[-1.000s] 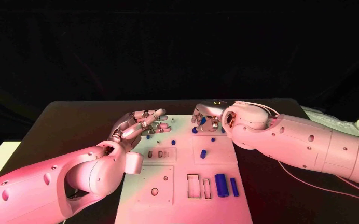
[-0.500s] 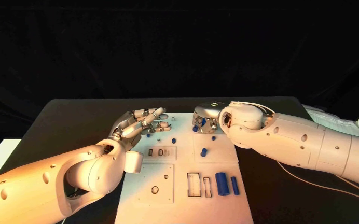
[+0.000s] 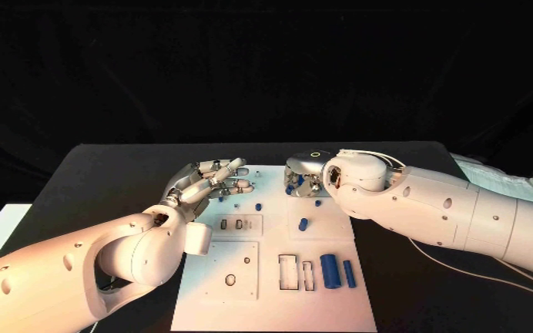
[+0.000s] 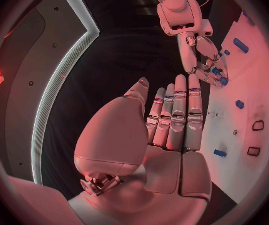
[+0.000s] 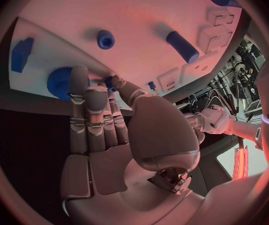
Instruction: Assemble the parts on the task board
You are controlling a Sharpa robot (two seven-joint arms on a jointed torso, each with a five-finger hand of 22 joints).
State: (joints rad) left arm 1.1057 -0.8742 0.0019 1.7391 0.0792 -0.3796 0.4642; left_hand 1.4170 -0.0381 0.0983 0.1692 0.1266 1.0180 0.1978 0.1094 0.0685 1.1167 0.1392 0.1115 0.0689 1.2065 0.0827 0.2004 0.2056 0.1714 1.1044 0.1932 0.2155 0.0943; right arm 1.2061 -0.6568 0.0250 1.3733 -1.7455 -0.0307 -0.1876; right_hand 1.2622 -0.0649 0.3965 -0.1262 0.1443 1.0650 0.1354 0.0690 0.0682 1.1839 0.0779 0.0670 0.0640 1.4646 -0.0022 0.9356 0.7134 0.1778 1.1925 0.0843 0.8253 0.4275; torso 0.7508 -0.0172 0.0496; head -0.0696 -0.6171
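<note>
Right hand (image 3: 306, 179) is pinching what looks like a small blue part (image 5: 109, 81) at the task board's (image 3: 272, 302) far edge for seating, while left hand (image 3: 209, 183) is hovering flat, holding nothing (fingers straight).

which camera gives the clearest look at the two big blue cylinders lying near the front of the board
The head view: both blue cylinders lie unobstructed, side by side on the task board. The right wrist view catches only one clearly; the left wrist view shows one, small, near the rim.

One white task board (image 3: 278, 287), two robot hands — left (image 3: 211, 183), right (image 3: 306, 175) — and two blue cylinders (image 3: 330, 271) lying side by side.
</note>
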